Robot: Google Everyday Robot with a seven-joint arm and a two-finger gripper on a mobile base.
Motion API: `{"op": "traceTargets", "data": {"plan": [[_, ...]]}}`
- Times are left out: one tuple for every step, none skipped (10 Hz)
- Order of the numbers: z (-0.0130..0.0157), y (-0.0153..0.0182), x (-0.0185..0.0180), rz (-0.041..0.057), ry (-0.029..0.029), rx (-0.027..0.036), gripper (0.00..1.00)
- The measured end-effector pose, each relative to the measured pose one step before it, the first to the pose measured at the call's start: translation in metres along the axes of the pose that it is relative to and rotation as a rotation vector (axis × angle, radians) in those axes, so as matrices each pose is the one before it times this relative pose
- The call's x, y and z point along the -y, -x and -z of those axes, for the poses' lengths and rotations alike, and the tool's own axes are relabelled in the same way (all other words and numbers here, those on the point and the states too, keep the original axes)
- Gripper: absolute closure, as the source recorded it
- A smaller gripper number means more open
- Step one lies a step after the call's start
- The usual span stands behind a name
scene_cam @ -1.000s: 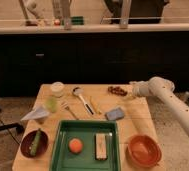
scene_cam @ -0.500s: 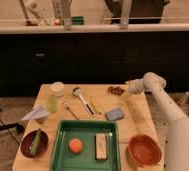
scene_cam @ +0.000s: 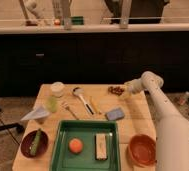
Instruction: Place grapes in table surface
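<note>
Camera view: tool (scene_cam: 127, 89) beside grapes (scene_cam: 116, 90) at tabletop (scene_cam: 134, 111) edge.

A green tray (scene_cam: 58, 150) is loaded with a round orange fruit (scene_cam: 76, 145) and a pale rectangular packet (scene_cam: 102, 146). An orange bowl (scene_cam: 142, 149) is positioned right of it, a dark bowl (scene_cam: 34, 144) left. A blue-grey sponge (scene_cam: 115, 114) is located behind the tray.

Your white gripper (scene_cam: 128, 88) sat just beside dark reddish-brown grapes (scene_cam: 116, 90); table surface (scene_cam: 134, 122) was pale tan, slatted; tray (scene_cam: 85, 123) green, fruit (scene_cam: 76, 145) orange, sponge (scene_cam: 115, 114) blue-grey.
</note>
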State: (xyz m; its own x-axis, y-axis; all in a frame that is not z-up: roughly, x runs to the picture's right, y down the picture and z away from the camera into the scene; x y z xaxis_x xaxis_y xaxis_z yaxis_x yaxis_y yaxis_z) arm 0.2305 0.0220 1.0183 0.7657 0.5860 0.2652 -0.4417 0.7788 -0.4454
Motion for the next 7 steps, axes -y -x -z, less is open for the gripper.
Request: {"op": "traceTargets", "data": {"plan": [[-0.00075, -0.00081, 0.0007, -0.00128, 0.0004, -0.0022, 0.42], [-0.00206, 0.00086, 0.00054, -0.00008, 0.0018, -0.00146, 0.53], [-0.00225, 0.00132, -0.00001, 0.00075, 0.00263, -0.00091, 0.63], [-0.00121, 0.0005, 0.00018, 0.0005, 0.0011, -0.00129, 0.75], [-0.00045, -0.00007, -0.0003, 0.0, 0.00089, -0.00025, 0.83], [-0.00013, -0.00034, -0.00085, 0.00041, 0.001, -0.00004, 0.93], [0.00073, -0.00013, -0.0022, 0.00329, 0.00181, -0.00088, 0.99]]}}
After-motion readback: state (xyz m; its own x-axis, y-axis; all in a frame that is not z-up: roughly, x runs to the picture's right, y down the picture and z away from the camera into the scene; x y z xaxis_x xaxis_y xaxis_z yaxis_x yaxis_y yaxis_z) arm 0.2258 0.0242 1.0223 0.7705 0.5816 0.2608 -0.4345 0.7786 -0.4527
